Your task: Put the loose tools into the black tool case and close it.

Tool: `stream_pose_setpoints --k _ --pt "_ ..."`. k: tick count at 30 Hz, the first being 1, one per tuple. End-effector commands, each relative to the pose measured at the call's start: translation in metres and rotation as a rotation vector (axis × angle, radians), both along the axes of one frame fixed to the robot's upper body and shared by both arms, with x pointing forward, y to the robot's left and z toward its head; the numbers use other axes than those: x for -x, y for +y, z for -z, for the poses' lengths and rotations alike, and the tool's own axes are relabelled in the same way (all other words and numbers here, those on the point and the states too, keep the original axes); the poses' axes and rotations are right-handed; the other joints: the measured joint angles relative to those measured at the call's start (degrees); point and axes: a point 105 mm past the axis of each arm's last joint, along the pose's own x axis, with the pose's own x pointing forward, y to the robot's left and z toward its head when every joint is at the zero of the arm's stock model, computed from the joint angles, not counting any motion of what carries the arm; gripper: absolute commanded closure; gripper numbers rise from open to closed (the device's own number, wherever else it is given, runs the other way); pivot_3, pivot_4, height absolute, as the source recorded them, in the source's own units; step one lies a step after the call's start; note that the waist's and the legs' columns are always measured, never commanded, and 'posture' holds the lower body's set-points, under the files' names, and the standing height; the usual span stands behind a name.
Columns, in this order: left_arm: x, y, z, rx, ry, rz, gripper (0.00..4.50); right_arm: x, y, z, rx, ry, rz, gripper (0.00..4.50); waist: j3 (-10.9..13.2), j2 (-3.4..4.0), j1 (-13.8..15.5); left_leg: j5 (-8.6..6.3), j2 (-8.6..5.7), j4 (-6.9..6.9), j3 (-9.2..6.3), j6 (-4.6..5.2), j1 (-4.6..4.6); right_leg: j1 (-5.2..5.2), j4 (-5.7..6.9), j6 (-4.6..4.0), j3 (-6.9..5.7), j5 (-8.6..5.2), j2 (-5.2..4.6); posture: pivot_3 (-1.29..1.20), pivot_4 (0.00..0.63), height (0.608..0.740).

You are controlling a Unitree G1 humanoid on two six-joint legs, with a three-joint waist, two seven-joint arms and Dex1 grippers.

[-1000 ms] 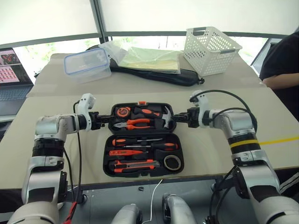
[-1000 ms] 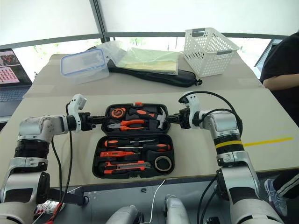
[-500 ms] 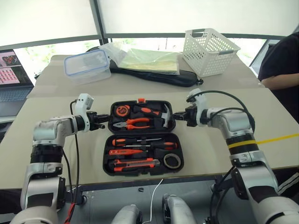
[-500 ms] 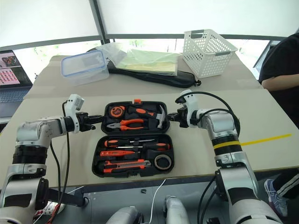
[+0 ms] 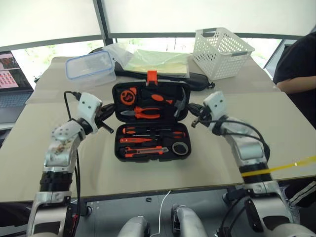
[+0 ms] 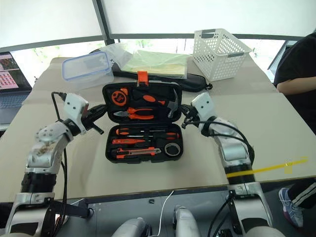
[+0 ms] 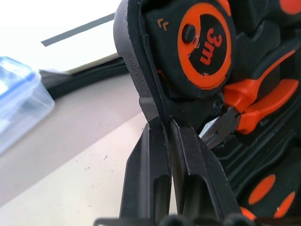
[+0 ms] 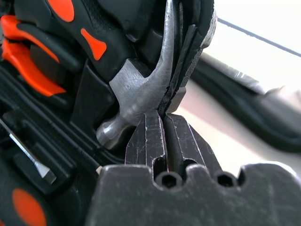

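Two claws, each clamped on a side edge of the tool case (image 5: 150, 121) lid: left claw (image 7: 168, 136) on lid's left rim, right claw (image 8: 164, 123) on right rim by the hammer (image 8: 146, 80). Case at frame center, lid tilted up. Inside lower half: 3 screwdrivers (image 5: 150, 132), 1 knife (image 5: 143, 150), 1 tape roll (image 5: 181, 147). Bare surface (image 5: 148, 175) in front and at both sides.

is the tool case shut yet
No, the tool case is open, its lid raised partway with the hammer and pliers showing inside.
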Motion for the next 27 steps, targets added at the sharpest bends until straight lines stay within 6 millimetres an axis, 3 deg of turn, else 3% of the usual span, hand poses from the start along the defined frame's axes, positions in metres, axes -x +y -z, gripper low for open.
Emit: stream_pose_setpoints --k 1,5,6,10,12,14,16,19,21,22,25,27 --pt "0.017 0.009 -0.004 -0.124 -0.199 -0.087 4.50 0.021 -0.009 0.020 0.159 -0.167 -0.011 4.46 0.0 0.00 0.2 0.00 0.02 -0.07 0.00 0.00 0.11 0.08 0.01 -0.01 0.05 0.00 0.01 0.00 0.150 0.740" --pt "0.041 0.020 0.017 -0.115 -0.149 -0.118 4.50 0.048 -0.026 0.041 0.199 -0.176 -0.041 4.46 0.0 0.00 0.3 -0.01 0.07 -0.14 0.01 0.01 0.41 0.45 -0.01 -0.01 0.15 -0.02 0.04 0.00 0.150 0.740" --pt "0.047 0.022 0.020 -0.109 -0.131 -0.119 3.80 0.054 -0.030 0.040 0.190 -0.176 -0.042 4.13 0.0 0.00 0.3 -0.01 0.09 -0.17 0.00 0.02 0.56 0.61 -0.02 0.00 0.15 -0.02 0.04 0.00 0.150 0.740" --pt "0.079 0.033 0.016 -0.004 0.048 -0.079 2.53 0.078 -0.055 0.015 0.127 -0.081 -0.053 2.95 0.1 0.00 0.6 -0.13 0.15 -0.32 -0.03 0.22 0.79 0.90 -0.08 0.07 0.35 -0.09 0.06 0.00 0.150 0.740" --pt "0.099 0.036 0.015 0.038 0.202 0.004 1.96 0.097 -0.058 0.013 0.114 0.053 -0.146 2.94 0.1 0.02 0.5 -0.16 0.16 -0.27 0.01 0.28 0.74 0.87 -0.07 0.09 0.46 -0.11 0.06 0.00 0.150 0.740" --pt "0.113 0.045 0.016 0.058 0.358 0.061 1.96 0.121 -0.058 0.023 0.162 0.206 -0.259 2.94 0.1 0.02 0.4 -0.22 0.19 -0.31 0.01 0.37 0.83 0.93 -0.06 0.18 0.54 -0.18 0.07 0.00 0.150 0.740" --pt "0.104 0.065 0.019 0.008 0.431 0.037 1.96 0.139 -0.054 0.033 0.204 0.325 -0.363 2.94 0.1 0.00 0.9 -0.28 0.22 -0.54 -0.01 0.47 1.16 1.23 -0.08 0.25 0.48 -0.33 0.16 0.00 0.150 0.740" --pt "0.076 0.082 0.014 -0.089 0.385 0.018 1.92 0.150 -0.046 0.040 0.245 0.391 -0.454 3.71 0.1 0.01 1.5 -0.57 0.21 -0.93 0.00 0.98 1.92 1.93 -0.15 0.78 0.10 -0.91 0.16 0.00 0.150 0.740" --pt "0.045 0.085 0.011 -0.122 0.355 0.018 2.42 0.153 -0.038 0.047 0.270 0.428 -0.512 4.34 0.1 -0.01 1.9 -0.54 0.18 -0.90 0.01 0.93 1.87 1.86 -0.15 0.78 0.08 -0.89 0.18 0.00 0.150 0.740" --pt "0.030 0.081 0.012 -0.163 0.345 0.030 2.53 0.153 -0.033 0.049 0.285 0.435 -0.537 4.50 0.1 -0.04 2.0 -0.33 0.11 -0.85 0.01 0.56 1.90 1.91 -0.08 0.74 0.06 -0.87 0.10 0.00 0.150 0.740" --pt "-0.003 0.061 0.016 -0.245 0.323 0.094 3.72 0.152 -0.021 0.055 0.337 0.433 -0.601 4.50 0.1 -0.16 2.2 -0.28 0.06 -0.78 0.01 0.46 1.79 1.82 -0.12 0.29 0.03 -0.55 0.02 0.00 0.150 0.740" --pt "-0.026 0.028 0.018 -0.295 0.297 0.183 4.39 0.146 -0.008 0.060 0.367 0.423 -0.643 4.50 0.0 -0.23 2.2 -0.27 0.05 -0.75 0.02 0.45 1.76 1.75 -0.14 0.31 0.04 -0.51 -0.06 0.00 0.150 0.740"
